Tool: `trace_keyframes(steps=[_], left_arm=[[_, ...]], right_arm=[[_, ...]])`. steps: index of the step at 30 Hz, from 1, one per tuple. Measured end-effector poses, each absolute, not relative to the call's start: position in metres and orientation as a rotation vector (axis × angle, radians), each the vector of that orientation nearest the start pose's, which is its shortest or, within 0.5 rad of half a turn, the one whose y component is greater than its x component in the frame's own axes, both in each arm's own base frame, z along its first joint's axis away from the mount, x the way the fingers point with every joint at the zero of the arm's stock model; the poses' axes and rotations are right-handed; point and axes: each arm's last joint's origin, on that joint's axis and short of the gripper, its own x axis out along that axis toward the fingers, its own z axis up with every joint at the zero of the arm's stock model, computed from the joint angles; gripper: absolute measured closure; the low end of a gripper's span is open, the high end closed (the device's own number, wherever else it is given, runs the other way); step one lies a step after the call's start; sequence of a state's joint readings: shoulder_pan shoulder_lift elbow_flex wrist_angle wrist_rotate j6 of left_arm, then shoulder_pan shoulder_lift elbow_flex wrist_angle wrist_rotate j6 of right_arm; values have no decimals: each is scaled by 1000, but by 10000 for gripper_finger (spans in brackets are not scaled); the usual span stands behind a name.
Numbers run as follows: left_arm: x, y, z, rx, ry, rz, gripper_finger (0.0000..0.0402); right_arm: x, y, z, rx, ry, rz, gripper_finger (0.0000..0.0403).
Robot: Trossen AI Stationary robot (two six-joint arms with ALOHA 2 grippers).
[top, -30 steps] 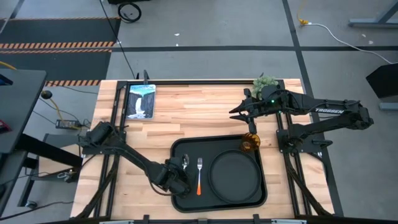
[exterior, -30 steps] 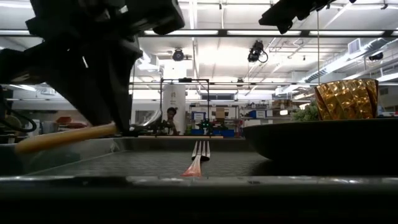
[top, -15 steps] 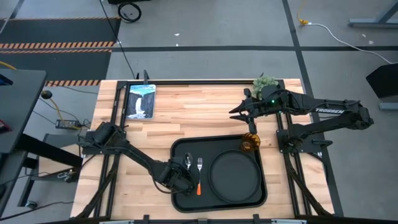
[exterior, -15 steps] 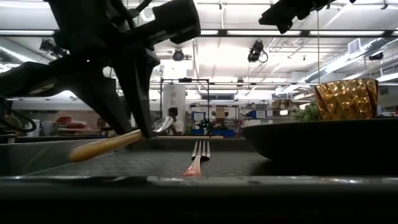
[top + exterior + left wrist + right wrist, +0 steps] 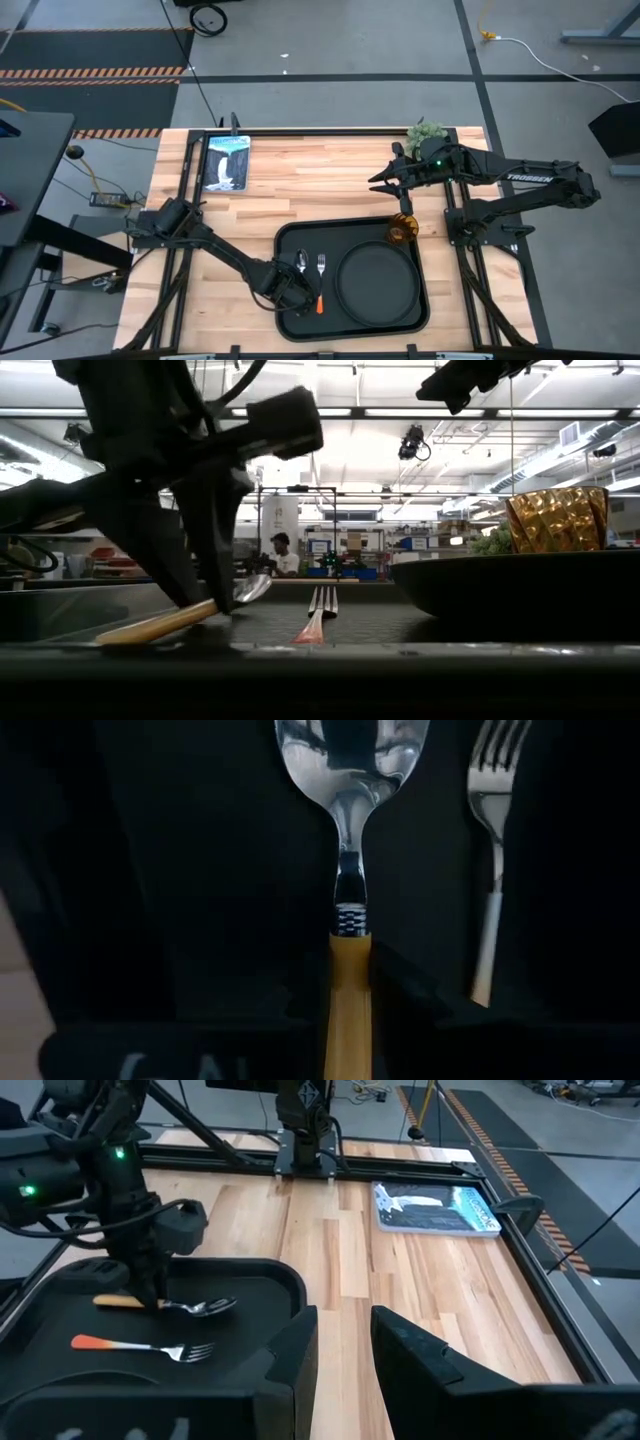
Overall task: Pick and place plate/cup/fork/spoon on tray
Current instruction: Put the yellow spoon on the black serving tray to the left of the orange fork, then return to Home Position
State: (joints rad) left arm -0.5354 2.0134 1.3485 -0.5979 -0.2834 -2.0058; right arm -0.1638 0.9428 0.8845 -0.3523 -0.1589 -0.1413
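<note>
The black tray (image 5: 283, 240) lies at the table's near middle. On it are the round black plate (image 5: 378, 283), the fork (image 5: 320, 285) with its red-orange handle, and the amber cup (image 5: 402, 229) standing in the far right corner. My left gripper (image 5: 290, 292) is over the tray's left part, beside the fork, shut on the spoon (image 5: 180, 618). The spoon's silver bowl (image 5: 303, 262) points toward the far edge. My right gripper (image 5: 385, 180) waits open and empty above the bare table, beyond the tray; its fingers (image 5: 295, 1355) show apart in the right wrist view. My left gripper pinches the spoon's yellow-orange handle (image 5: 348, 1020) between its two fingers, near the end that meets the neck. The fingers come from above, pointing down, across the handle. The spoon is tilted: the handle's free end (image 5: 115, 637) is down at the tray floor and the bowl (image 5: 250, 588) is raised.
A flat picture panel (image 5: 226, 162) lies at the table's far left and a green clump (image 5: 428, 131) at its far right. Bare wood lies between them and the tray. A person (image 5: 283, 555) shows far back in the room.
My left gripper has gone down and a little toward the fork, still shut on the spoon. The spoon has sunk from clear above the tray floor, and its handle end is now down at the floor while its bowl stays raised.
</note>
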Motion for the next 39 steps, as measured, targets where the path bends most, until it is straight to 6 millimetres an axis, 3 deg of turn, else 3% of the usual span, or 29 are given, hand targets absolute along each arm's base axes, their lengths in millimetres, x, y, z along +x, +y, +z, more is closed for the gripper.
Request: trace_keyframes(steps=[7,22,30,39], left_arm=[[341,-193,147,-1254,864,923,325],[340,-189,152,-1146,915,863,226],[321,-177,181,-1034,993,884,223],[323,-171,225,-829,962,517,230]], right_arm=[[199,-28,324,-68,406,23,300],[199,-28,324,-68,411,23,300],[185,-26,326,-44,433,23,300],[155,-9,288,58,411,91,300]])
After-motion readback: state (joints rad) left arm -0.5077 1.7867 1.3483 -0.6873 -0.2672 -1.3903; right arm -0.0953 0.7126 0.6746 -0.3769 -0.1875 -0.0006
